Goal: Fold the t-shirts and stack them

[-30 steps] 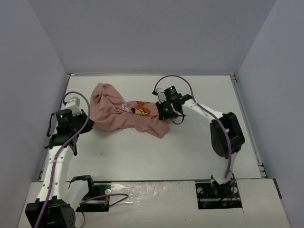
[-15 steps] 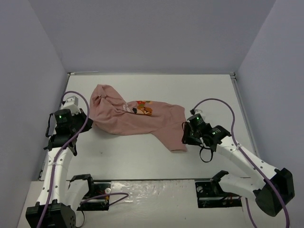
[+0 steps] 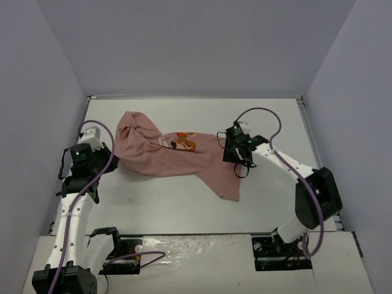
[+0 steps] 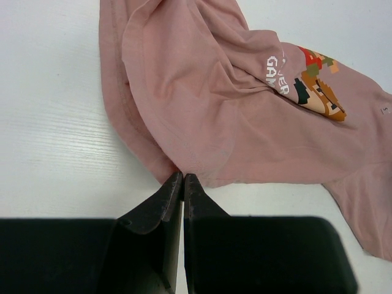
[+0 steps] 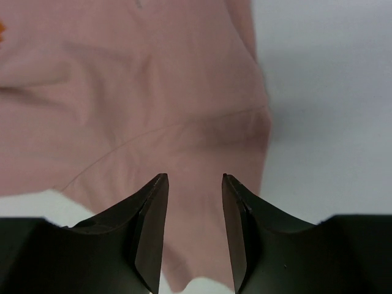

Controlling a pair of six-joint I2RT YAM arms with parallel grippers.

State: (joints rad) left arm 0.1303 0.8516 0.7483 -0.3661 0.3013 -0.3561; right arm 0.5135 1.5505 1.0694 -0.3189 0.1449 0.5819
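Note:
The dusty-pink t-shirt (image 3: pixel 165 156) lies stretched across the middle of the white table, chest graphic (image 3: pixel 184 142) facing up and one end trailing toward the front (image 3: pixel 229 187). My left gripper (image 3: pixel 115 162) is at the shirt's left edge. In the left wrist view its jaws are shut, with the tips (image 4: pixel 182 176) pinching the hem of the t-shirt (image 4: pixel 245 116). My right gripper (image 3: pixel 228 151) hovers over the shirt's right side. In the right wrist view it stands open (image 5: pixel 195 177), with pink cloth (image 5: pixel 153 92) below the fingers and nothing between them.
Grey walls enclose the table (image 3: pixel 275 196) on the left, back and right. Purple cables loop over both arms. A crinkled plastic sheet (image 3: pixel 196 245) and the arm bases lie along the near edge.
The right gripper drew the shirt's right part out toward the right front, opened and let go, then moved back over the shirt's right side. The left gripper stayed shut in place.

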